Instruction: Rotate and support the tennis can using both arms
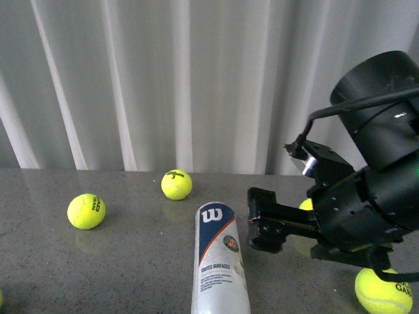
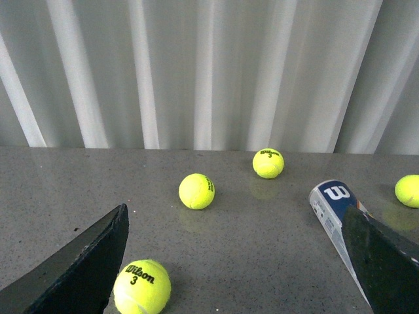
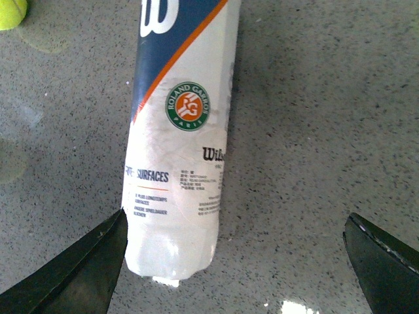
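The tennis can (image 1: 220, 261) lies on its side on the grey table, its blue end with the white W pointing away from me. My right gripper (image 1: 259, 220) hovers just to its right, open, on the bulky black right arm (image 1: 373, 183). In the right wrist view the can (image 3: 180, 137) lies near one finger (image 3: 72, 275), and the open gripper (image 3: 232, 261) holds nothing. The left arm is out of the front view. In its wrist view the left gripper (image 2: 239, 275) is open and empty, with the can (image 2: 330, 206) partly behind one finger (image 2: 386, 261).
Loose yellow-green tennis balls lie around: one at the left (image 1: 86, 210), one behind the can (image 1: 177, 184), one at the front right (image 1: 383, 290). A ball (image 2: 141, 286) lies close to the left gripper's other finger (image 2: 78, 268). White curtains (image 1: 163, 78) hang behind the table.
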`<state>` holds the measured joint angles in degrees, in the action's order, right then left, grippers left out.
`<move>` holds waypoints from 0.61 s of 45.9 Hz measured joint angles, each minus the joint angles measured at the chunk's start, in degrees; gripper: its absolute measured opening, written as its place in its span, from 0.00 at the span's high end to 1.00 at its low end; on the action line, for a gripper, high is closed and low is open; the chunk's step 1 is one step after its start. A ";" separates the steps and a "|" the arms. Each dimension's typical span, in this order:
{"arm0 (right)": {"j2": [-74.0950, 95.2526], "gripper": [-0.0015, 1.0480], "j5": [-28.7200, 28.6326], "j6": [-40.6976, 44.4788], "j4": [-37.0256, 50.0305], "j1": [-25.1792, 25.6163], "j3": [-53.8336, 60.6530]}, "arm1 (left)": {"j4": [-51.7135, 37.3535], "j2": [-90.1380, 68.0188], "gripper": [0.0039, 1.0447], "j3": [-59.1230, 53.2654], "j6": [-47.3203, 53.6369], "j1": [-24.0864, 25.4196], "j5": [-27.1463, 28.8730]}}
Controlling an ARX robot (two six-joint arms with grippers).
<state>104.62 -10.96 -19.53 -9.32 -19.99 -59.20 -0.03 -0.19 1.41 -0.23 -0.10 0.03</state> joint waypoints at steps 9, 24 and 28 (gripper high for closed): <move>5.95 0.07 -0.20 0.11 -1.01 -1.51 -5.90 | 0.00 0.00 0.06 0.00 -0.02 0.00 -0.02; 16.83 0.07 -0.66 -0.20 -2.23 -4.13 -13.94 | 0.00 0.00 0.06 0.00 0.00 0.00 0.00; 18.88 0.07 -0.79 -0.37 -2.23 -4.63 -15.67 | 0.00 0.00 0.06 0.00 -0.02 0.00 0.00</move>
<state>123.50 -11.75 -19.90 -11.55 -24.62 -74.87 -0.03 -0.19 1.41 -0.25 -0.10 0.03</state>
